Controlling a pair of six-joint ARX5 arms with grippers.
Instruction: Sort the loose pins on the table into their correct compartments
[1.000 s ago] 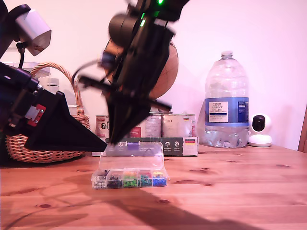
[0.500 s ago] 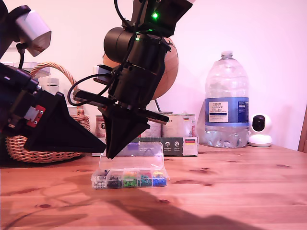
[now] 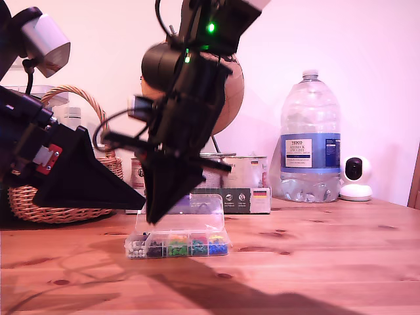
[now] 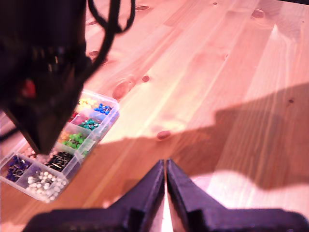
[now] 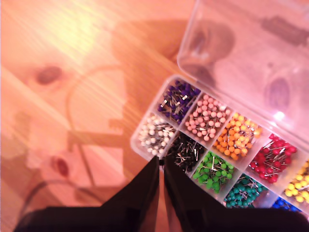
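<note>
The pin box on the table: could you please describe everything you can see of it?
The pin box is clear plastic, lying flat on the pine table, its hinged lid open. Two rows of square cells hold sorted ball-headed pins: white, black, green, teal; purple, pink, orange, red, plus yellow and blue. My second gripper hangs over the white-black divider.

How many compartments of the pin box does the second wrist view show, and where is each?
10, in two rows. By the lid: purple, pink, orange, red, yellow. Nearer my second gripper: white, black, green, teal, blue. More may be cut off at the edge.
</note>
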